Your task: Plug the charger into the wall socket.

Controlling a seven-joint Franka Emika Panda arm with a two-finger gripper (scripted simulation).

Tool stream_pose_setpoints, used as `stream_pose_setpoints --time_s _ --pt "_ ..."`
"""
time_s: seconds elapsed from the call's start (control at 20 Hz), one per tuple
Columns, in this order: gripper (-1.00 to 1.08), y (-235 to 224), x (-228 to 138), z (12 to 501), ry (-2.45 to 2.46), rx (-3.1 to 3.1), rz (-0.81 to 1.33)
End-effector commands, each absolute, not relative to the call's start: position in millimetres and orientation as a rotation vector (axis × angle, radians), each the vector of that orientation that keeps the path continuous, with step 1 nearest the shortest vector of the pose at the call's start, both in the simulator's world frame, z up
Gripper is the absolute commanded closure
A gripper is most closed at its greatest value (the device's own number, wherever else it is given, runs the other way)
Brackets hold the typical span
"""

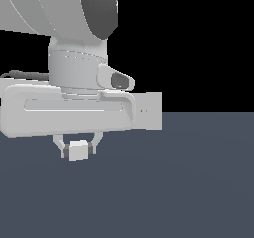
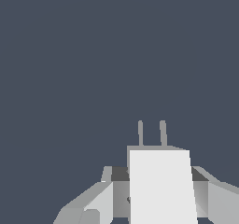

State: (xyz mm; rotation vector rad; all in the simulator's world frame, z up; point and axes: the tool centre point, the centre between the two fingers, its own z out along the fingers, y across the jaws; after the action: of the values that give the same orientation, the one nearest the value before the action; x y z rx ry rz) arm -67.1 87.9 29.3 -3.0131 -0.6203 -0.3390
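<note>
The charger (image 1: 78, 150) is a small white-grey block held between my fingers, lifted off the dark floor. My gripper (image 1: 78, 147) is shut on it, one finger on each side. In the wrist view the charger (image 2: 161, 185) fills the space between my fingers (image 2: 98, 202), and two thin grey prongs (image 2: 151, 133) stick out of its far end. The wall socket (image 1: 149, 111) is a light-grey upright panel with a tiny dark mark at its centre. It stands behind my hand toward the exterior view's right, partly covered by my hand's body. The wrist view does not show the socket.
The dark blue-grey floor (image 1: 188, 182) spreads across the lower half of the exterior view. My arm's large white links (image 1: 64, 14) fill the upper left of that view, above the hand (image 1: 64, 110).
</note>
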Motion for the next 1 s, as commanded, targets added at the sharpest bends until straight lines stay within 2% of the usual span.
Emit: stream_pose_setpoints --time_s 0.0,0.5,0.95 --pt "1.08 71 -56 41 -0.512 -3.040 -0.345" --pt "1.08 -15 -25 88 -0.012 -3.118 -0.354" --pt "1.08 -40 -23 100 0.125 -3.128 -0.353"
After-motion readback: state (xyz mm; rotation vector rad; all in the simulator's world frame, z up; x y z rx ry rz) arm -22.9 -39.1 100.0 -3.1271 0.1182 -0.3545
